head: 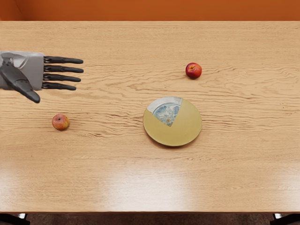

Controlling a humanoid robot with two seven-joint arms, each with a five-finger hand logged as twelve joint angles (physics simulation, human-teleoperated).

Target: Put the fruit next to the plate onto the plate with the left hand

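The left hand hovers at the counter's left edge, fingers spread, holding nothing. The red fruit lies near the plate, apart from it. An orange-red fruit lies near the hand.

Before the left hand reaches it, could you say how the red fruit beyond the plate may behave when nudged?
The red fruit is round and sits on flat table, so a nudge would probably roll it. Its skin looks smooth and glossy, so the open left hand may slip without a full wrap.
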